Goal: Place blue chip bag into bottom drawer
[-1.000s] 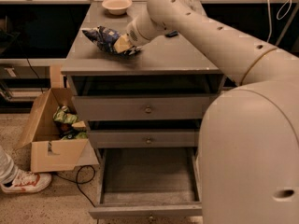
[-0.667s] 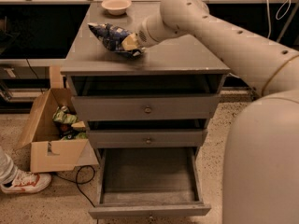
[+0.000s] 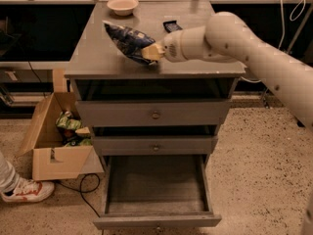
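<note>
The blue chip bag, crumpled dark blue foil with light patches, is held tilted just above the grey cabinet top. My gripper is shut on the bag's right lower end, with the white arm reaching in from the right. The bottom drawer is pulled out wide below the cabinet front, and its tray shows nothing inside.
A small dark blue flat packet and a beige bowl lie at the back of the cabinet top. The two upper drawers are pulled out a little. An open cardboard box with green snack bags stands left, by a person's shoe.
The arm has drawn back to the right and the gripper has lifted the blue chip bag up off the cabinet top, carrying it slightly right.
</note>
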Controlling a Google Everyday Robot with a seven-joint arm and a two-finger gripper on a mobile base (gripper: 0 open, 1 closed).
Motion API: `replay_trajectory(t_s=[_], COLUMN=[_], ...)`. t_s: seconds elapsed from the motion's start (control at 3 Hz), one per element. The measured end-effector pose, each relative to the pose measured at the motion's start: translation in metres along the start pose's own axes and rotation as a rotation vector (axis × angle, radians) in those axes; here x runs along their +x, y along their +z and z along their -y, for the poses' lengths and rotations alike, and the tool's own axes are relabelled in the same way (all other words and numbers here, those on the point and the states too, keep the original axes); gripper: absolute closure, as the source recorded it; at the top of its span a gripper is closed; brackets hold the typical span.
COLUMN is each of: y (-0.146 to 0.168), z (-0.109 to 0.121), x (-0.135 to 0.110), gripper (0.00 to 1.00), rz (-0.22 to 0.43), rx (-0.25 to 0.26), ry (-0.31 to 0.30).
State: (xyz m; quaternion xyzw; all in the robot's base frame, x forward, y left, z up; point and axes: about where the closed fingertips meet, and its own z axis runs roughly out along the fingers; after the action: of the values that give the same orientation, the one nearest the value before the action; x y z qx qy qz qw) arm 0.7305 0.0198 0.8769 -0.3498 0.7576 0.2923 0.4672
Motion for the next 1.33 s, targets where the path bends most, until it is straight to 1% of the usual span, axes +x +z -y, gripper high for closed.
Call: replay_trajectory(t_s=[0.33, 0.67, 1.0, 1.33], y=[-0.043, -0.071, -0.071, -0.076], z=[-0.006, -0.004, -0.004, -0.011], x=[0.019, 0.018, 0.018, 0.025], gripper=[1.00, 1.00, 1.00, 1.00], rz=[0.104, 0.144, 0.144, 0.130], rx=[-0.093, -0.074, -0.074, -0.110], ry=[-0.014, -0.078, -0.078, -0.103])
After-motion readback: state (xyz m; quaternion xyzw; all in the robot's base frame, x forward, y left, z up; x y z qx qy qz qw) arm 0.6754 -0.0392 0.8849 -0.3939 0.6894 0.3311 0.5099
